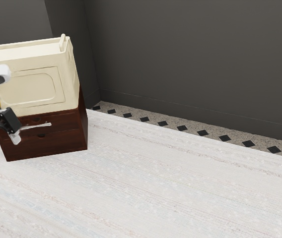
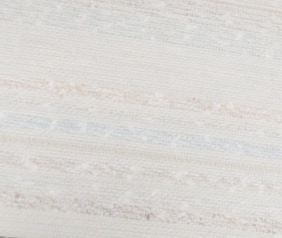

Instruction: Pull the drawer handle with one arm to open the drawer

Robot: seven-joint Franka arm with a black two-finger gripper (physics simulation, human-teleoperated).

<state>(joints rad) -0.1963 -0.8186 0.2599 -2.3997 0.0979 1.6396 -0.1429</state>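
Open hand at the handle, drawer yet to be drawn

The hand (image 1: 3,137) has its two fingers (image 1: 12,120) apart, beside the near end of the slim handle (image 1: 37,126). Whether either finger touches it cannot be told. The handle lies across the dark front of the cabinet (image 1: 84,130), whose drawers look flush.

The step in hand looks to be the grasp. It would go best with the bar centred between the pads, a finger on each side, before closing; a grip on the tip alone could slip. The pull should then run straight out from the front, slow and level, since sideways drag might bind the drawer or skid the cabinet.

The cabinet is reddish-brown, seemingly wood, with small dark notches in its front. On it sits a cream box (image 1: 29,89), rounded at the edges, with a raised oblong panel. The surface (image 1: 171,188) is pale and woven, faintly striped in blue and tan.
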